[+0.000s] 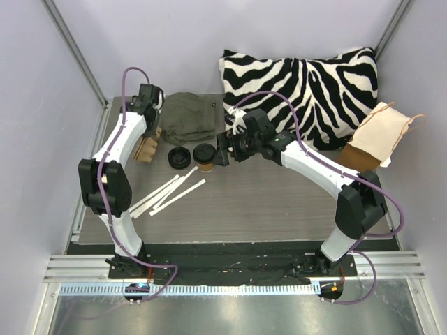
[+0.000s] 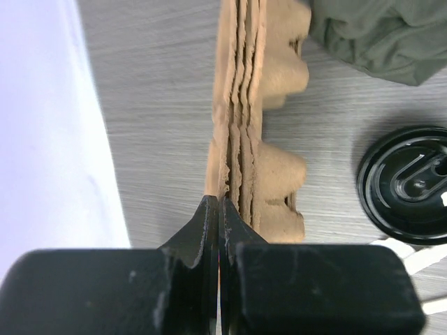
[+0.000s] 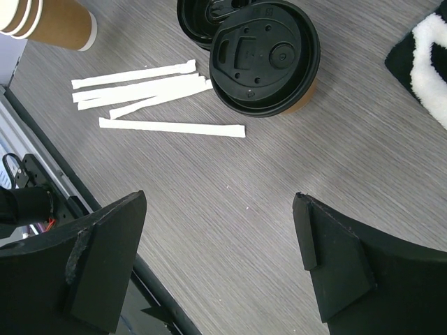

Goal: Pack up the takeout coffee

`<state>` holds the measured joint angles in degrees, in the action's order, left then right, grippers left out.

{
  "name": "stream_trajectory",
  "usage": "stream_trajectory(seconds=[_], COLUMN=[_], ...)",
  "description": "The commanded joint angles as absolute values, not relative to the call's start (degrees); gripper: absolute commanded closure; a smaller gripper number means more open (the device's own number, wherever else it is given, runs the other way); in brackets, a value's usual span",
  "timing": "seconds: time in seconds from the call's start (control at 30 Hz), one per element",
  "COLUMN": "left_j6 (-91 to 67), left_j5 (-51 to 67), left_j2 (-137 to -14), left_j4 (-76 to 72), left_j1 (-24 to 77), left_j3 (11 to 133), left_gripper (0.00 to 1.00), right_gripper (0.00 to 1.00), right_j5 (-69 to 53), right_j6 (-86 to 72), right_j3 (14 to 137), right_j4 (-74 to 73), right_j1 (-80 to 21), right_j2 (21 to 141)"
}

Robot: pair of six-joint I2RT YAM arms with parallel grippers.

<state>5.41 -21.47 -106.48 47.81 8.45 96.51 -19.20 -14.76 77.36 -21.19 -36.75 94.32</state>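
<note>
Toward ten o'clock on the table (image 1: pixel 265 202), the left gripper (image 2: pixel 220 209) is clenched on a thin edge of the pulp carrier stack (image 2: pixel 255 105), apparently so that one carrier can be peeled free. A loose black lid (image 1: pixel 179 156) lies at the stack's three o'clock. Just beside the lid, the takeout coffee (image 1: pixel 205 165) stands upright and lidded, outside any carrier hole. At its three o'clock the right gripper (image 3: pixel 218 202) is spread wide and empty, judged ready to be closed round the cup.
</note>
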Motion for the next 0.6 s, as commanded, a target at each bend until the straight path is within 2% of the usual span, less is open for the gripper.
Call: stream_trajectory(seconds=[0.0, 0.57], left_j6=[9.84, 21.45], left_j5=[-26.53, -29.71], left_j2=[-102.92, -100.81], left_j4=[43.25, 33.84], left_j1=[9.31, 16.43], left_j3=[94.85, 78.84], left_gripper=[1.00, 1.00], right_gripper=[0.05, 0.05], right_j5=[-20.13, -20.21], right_j6=[-15.47, -15.29], right_j3=[79.80, 79.01], right_j4=[-18.55, -18.54], right_j1=[-36.74, -36.74], right_j2=[94.39, 93.96])
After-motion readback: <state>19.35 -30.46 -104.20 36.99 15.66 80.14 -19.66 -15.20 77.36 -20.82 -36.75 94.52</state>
